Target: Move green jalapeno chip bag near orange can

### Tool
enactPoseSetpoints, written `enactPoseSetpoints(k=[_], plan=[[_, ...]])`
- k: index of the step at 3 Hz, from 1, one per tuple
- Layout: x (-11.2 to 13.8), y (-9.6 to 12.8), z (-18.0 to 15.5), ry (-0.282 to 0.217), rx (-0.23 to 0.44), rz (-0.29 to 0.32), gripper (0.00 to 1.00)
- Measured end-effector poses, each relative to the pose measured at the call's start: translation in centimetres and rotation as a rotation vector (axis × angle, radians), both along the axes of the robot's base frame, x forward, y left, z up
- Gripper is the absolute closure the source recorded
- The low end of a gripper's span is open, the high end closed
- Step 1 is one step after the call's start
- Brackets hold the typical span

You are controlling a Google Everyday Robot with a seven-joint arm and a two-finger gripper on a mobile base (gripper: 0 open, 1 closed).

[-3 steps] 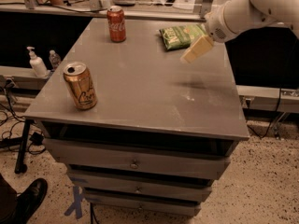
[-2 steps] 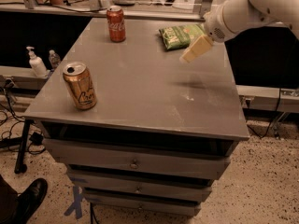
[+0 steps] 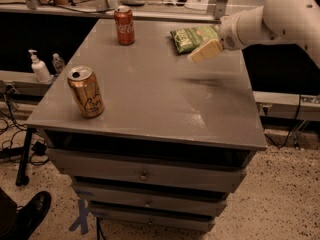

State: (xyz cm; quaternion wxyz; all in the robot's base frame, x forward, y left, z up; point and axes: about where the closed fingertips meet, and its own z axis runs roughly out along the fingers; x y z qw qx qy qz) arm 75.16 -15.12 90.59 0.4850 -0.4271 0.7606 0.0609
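Note:
The green jalapeno chip bag [image 3: 191,38] lies flat at the far right of the grey cabinet top [image 3: 150,94]. The orange can [image 3: 86,91] stands upright near the front left corner, golden with dark script. My gripper [image 3: 204,51] hangs above the cabinet top just in front of the chip bag, its pale fingers pointing down and left, with nothing in it that I can see. The white arm comes in from the right.
A red cola can [image 3: 124,25] stands at the far left of the cabinet top. Drawers [image 3: 144,174] are below the top. A soap dispenser [image 3: 38,67] sits on a ledge to the left. A shoe [image 3: 31,213] is on the floor at bottom left.
The gripper has stayed just in front of the chip bag. The bag and both cans have not moved.

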Motion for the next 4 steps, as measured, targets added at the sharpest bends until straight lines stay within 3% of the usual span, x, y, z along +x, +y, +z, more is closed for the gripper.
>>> enactPoseSetpoints(k=[2, 3, 4], plan=[[6.6, -1.3, -1.7, -0.064, 0.159, -0.095, 0.0], [9.0, -0.3, -2.7, -0.061, 0.177, -0.09, 0.0], [10.4, 0.7, -3.9, -0.041, 0.174, -0.077, 0.18]])
